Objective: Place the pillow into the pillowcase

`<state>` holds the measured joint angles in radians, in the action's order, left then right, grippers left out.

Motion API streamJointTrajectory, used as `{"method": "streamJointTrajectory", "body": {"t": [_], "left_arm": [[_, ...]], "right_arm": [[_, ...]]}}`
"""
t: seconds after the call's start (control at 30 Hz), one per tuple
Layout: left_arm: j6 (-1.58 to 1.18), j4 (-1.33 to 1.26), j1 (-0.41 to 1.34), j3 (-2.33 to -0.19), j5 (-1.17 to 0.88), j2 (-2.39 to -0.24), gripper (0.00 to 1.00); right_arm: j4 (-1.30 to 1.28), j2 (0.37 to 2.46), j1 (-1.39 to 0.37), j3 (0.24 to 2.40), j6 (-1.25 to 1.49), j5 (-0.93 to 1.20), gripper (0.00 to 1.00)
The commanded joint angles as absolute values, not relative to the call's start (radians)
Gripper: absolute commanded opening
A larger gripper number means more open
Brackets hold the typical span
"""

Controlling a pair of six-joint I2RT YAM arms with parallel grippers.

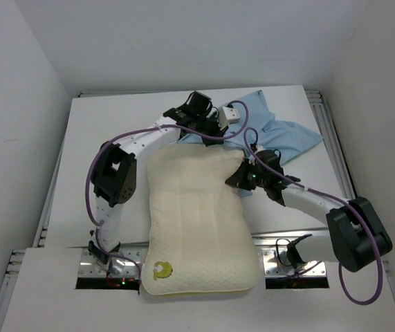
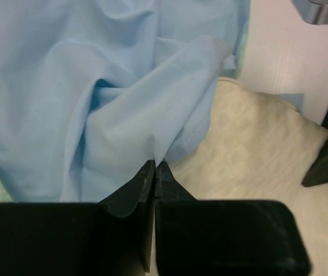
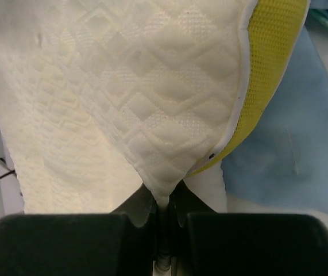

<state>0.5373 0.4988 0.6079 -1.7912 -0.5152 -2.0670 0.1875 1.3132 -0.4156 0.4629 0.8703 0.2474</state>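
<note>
The cream quilted pillow (image 1: 197,221) lies lengthwise in the middle of the table, with a yellow-green mark (image 1: 161,270) near its near left corner. The light blue pillowcase (image 1: 273,131) lies crumpled at the far right, its edge touching the pillow's far end. My left gripper (image 1: 207,135) is shut on a fold of the pillowcase (image 2: 123,115) just beyond the pillow (image 2: 250,144). My right gripper (image 1: 242,176) is shut on the pillow's far right corner (image 3: 152,115), beside its yellow mesh side (image 3: 267,57). The pillowcase (image 3: 293,155) lies beyond to the right.
White walls close in the table on three sides. Metal rails (image 1: 328,138) run along the table's right and left edges. Purple cables (image 1: 114,149) loop off both arms. The pillow's near end lies between the arm bases (image 1: 114,266).
</note>
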Motion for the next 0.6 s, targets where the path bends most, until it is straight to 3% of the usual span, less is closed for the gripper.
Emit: {"method": "streamJointTrajectory", "body": {"t": [0.0,0.17,0.33,0.57], "left_arm": [[0.612,0.515,0.633,-1.775,-0.633,-1.97,0.0],[0.644,0.555,0.644,-1.796,-0.725,-1.947,0.0],[0.822,0.776,0.647,-1.85,-0.764,-1.919,0.0],[1.037,0.948,0.647,-1.75,-0.738,-1.838,0.0]], "right_arm": [[0.247,1.312,-0.439,0.631,0.757,0.261,0.0],[0.176,1.315,-0.437,0.677,0.722,0.245,0.0],[0.238,1.316,-0.39,0.643,0.781,0.198,0.0],[0.158,1.344,-0.304,0.742,0.759,0.147,0.0]]}}
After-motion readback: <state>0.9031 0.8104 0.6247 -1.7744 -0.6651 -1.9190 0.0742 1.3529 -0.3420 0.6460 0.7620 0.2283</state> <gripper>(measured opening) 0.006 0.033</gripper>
